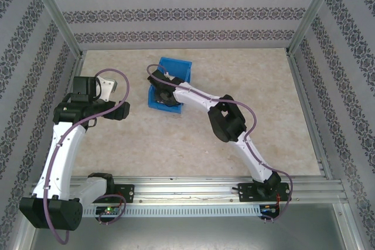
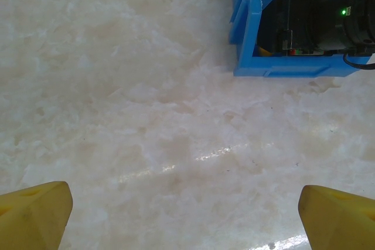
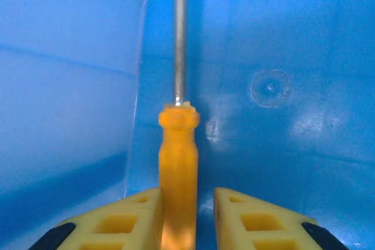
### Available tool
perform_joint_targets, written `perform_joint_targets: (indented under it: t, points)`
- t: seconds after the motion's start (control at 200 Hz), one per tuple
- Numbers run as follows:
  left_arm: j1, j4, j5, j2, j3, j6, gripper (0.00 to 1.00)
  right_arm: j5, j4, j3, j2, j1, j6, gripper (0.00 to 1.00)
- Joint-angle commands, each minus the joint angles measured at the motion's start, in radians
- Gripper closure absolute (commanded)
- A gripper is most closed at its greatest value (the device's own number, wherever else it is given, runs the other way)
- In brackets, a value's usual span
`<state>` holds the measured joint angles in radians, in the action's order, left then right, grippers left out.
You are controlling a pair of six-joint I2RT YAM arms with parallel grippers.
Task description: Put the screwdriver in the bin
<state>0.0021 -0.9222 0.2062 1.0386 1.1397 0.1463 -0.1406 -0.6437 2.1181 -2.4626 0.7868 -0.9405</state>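
Note:
The screwdriver [image 3: 177, 156] has an orange-yellow handle and a slim metal shaft that points away along the floor of the blue bin [image 3: 281, 39]. My right gripper [image 3: 187, 209] is down inside the bin [image 1: 176, 68], open around the handle. The handle rests against the left finger [image 3: 123, 221], and a gap shows on the other side. In the top view the right gripper [image 1: 159, 88] dips into the bin's near end. My left gripper [image 2: 187, 215] hangs open over bare table, well left of the bin [image 2: 281, 71], with nothing between its fingers.
The bin stands mid-table towards the back, with its low edge facing the arms. The right arm's black wrist [image 2: 319, 21] fills the bin's opening in the left wrist view. Aluminium frame posts [image 1: 55, 16] and patterned walls border the beige table [image 1: 246, 74].

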Motion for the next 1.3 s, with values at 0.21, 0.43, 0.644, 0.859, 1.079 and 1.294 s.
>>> perform_joint_targets:
  t: [0.21,0.43,0.644,0.859,1.079,1.294]
  points:
    - [0.010,-0.051,-0.011,-0.023,0.018,-0.001,0.01,-0.031,-0.042,0.010,0.058,-0.009,0.030,0.64]
    - [0.011,-0.063,-0.030,-0.028,0.028,0.006,0.01,-0.090,-0.049,-0.015,0.175,0.007,0.097,0.60]
    - [0.010,-0.052,-0.046,-0.031,0.025,0.002,0.01,-0.163,-0.046,-0.085,0.349,0.040,0.194,0.58]
    - [0.010,-0.003,0.008,-0.061,-0.012,-0.025,0.01,-0.212,0.074,-0.372,0.636,0.119,0.376,0.53]
    - [0.010,0.096,0.024,-0.069,-0.061,-0.072,0.01,-0.251,0.261,-0.915,1.068,0.153,0.408,0.46]
    - [0.010,0.238,0.029,-0.062,-0.119,-0.131,0.00,-0.370,0.257,-1.293,1.506,0.152,0.399,0.36]
